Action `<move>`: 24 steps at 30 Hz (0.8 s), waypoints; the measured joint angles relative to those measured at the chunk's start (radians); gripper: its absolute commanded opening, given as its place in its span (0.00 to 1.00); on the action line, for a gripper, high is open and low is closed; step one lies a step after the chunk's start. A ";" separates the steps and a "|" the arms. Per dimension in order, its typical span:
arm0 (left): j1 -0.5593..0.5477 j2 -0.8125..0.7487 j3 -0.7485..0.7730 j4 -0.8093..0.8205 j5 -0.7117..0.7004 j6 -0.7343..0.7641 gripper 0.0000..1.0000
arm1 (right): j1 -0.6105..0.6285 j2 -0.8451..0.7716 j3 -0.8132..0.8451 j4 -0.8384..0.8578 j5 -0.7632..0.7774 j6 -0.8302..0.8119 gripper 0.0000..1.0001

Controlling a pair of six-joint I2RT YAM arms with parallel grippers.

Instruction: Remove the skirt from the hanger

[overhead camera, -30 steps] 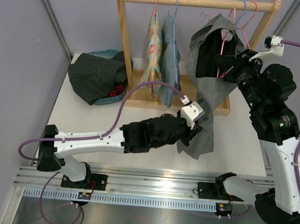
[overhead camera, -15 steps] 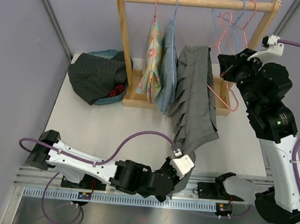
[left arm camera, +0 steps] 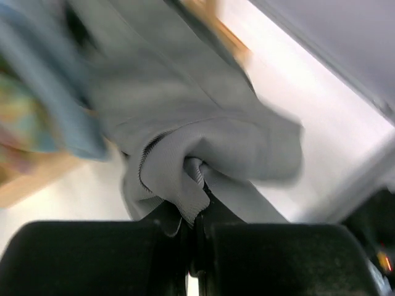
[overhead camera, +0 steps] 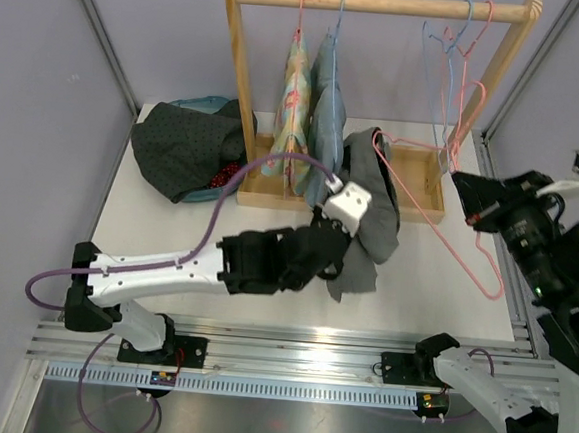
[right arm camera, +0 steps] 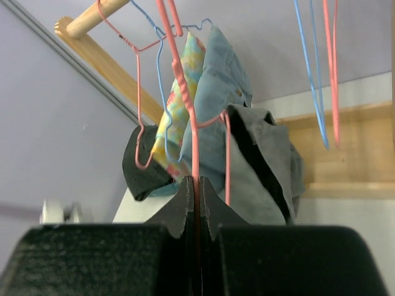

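The grey pleated skirt [overhead camera: 372,218] hangs bunched above the table in front of the wooden rack. My left gripper [overhead camera: 339,253] is shut on a fold of it; the left wrist view shows the skirt [left arm camera: 185,135] pinched in the gripper [left arm camera: 195,217]. My right gripper [overhead camera: 465,196] is shut on the pink wire hanger [overhead camera: 438,220], held off the rail and tilted over the table's right side. In the right wrist view the hanger [right arm camera: 192,132] runs up from the gripper [right arm camera: 196,185], with the skirt [right arm camera: 262,176] behind it. The hanger's left end is at the skirt's top edge; I cannot tell if they touch.
The wooden rack [overhead camera: 242,82] stands at the back with a patterned garment [overhead camera: 296,97] and a blue one [overhead camera: 328,104] hanging. Bare blue and pink hangers [overhead camera: 459,79] hang at its right end. A dark cloth [overhead camera: 183,148] fills a teal basket at the back left.
The skirt came down from the rail: my left gripper dragged it to the near edge, then back over the table's middle. My right gripper carried the pink hanger down and right, off the rail.
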 measured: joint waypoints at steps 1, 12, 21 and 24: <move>0.047 0.001 0.045 -0.022 -0.002 0.008 0.00 | 0.000 -0.024 0.002 -0.031 -0.001 0.006 0.00; 0.106 -0.267 0.040 -0.277 -0.035 0.005 0.00 | 0.000 0.037 0.206 -0.124 0.056 -0.051 0.00; 0.190 -0.451 -0.053 -0.598 -0.141 -0.104 0.00 | 0.000 0.560 0.438 0.084 0.104 -0.193 0.00; 0.264 -0.465 -0.052 -0.621 -0.142 -0.072 0.00 | -0.011 0.705 0.515 0.105 0.116 -0.231 0.00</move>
